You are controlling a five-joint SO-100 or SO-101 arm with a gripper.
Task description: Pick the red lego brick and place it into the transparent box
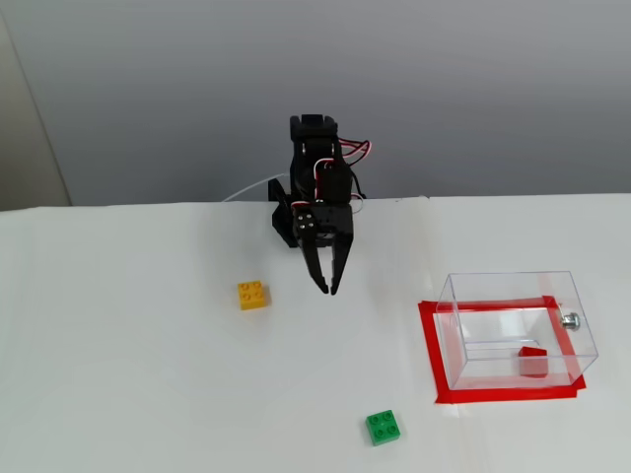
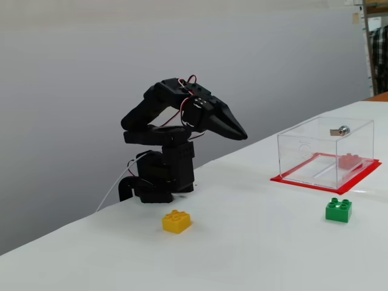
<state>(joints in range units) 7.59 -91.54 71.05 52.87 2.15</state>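
The red lego brick [image 1: 533, 360] [image 2: 348, 161] lies inside the transparent box [image 1: 513, 327] [image 2: 324, 151], on its floor near the side with the silver knob. The box stands on a red tape rectangle at the right in both fixed views. My black gripper [image 1: 326, 289] [image 2: 242, 135] is folded low near the arm's base, well to the left of the box, pointing mostly sideways and tilted somewhat down. Its jaws are together and hold nothing.
A yellow brick [image 1: 251, 295] [image 2: 176, 221] lies left of the gripper, close to the arm base [image 2: 157, 179]. A green brick [image 1: 383, 427] [image 2: 338, 210] sits in front of the box. The red tape rectangle [image 1: 431, 355] frames the box.
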